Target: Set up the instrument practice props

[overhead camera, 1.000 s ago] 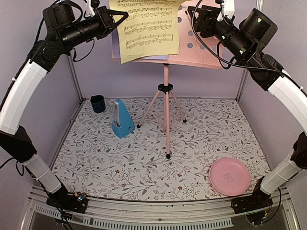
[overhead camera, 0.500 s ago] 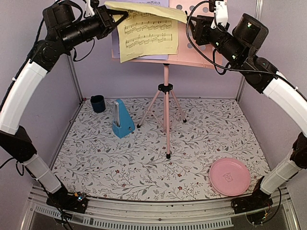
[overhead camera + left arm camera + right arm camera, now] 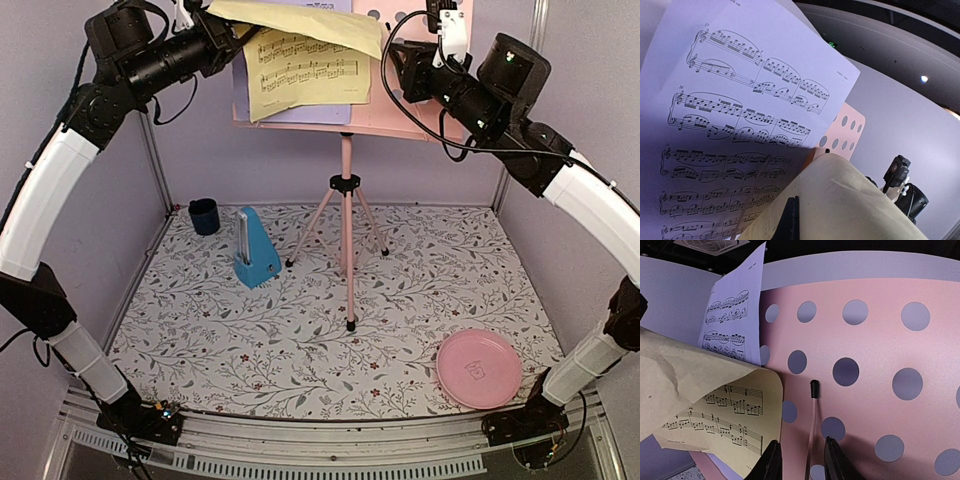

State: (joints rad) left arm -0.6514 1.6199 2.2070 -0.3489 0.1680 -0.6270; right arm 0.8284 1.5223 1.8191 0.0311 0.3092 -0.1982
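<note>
The pink music stand [image 3: 345,200] stands upright mid-table, with the blue metronome [image 3: 256,250] on the table near its legs. The lavender music sheet [image 3: 730,100] rests on the perforated desk [image 3: 880,350]. My left gripper [image 3: 225,30] is clenched on the yellow music sheet [image 3: 305,75], whose top flops forward. My right gripper [image 3: 802,460], fingers apart, straddles the page-holder wire [image 3: 813,410]. What is left, I judge, is flattening and pinning the yellow sheet.

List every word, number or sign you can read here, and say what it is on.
Lavender sheet: printed staves and notes; the small bar numbers and the tiny line at its right edge are too small to read.
Yellow sheet: staves and notes only, no legible words.
Plate: a faint centre mark, unreadable.
Metronome: no text visible.
</note>
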